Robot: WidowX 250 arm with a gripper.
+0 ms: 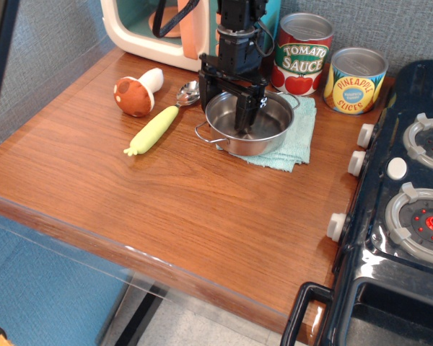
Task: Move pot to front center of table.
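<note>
Two cans behind pot

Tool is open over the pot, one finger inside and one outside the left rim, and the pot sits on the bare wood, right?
Not quite. In the observation.image view the pot sits on a light teal cloth, not bare wood. The rest holds: the tool is open, straddling the left rim.
</note>
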